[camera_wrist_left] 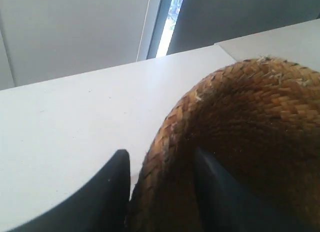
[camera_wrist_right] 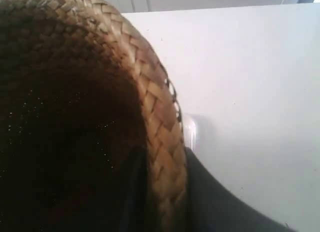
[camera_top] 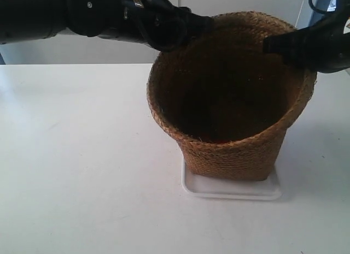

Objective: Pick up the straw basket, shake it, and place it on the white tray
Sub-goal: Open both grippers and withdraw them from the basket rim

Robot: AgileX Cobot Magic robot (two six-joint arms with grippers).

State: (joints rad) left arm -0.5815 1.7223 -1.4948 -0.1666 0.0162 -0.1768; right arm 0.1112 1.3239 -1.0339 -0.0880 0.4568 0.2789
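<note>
Already the basket [camera_top: 229,139] sits on the tray [camera_top: 232,190]; left pincer [camera_wrist_left: 160,159] and right pincer [camera_wrist_right: 162,154] are opening astride its rim; only full release seems left.

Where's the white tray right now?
In the exterior view, right of centre, the white tray lies directly under the straw basket, its front edge showing.

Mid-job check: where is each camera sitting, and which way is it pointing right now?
Exterior view: off the arms, high, facing down into the straw basket on the white tray; an arm reaches in from each upper corner.
Left wrist view: on the left wrist, looking along the left claw, whose fingers straddle the basket's rim.
Right wrist view: on the right wrist, looking along the right claw, likewise astride the rim.
Shared: all three show the basket's rim and the white table.
</note>
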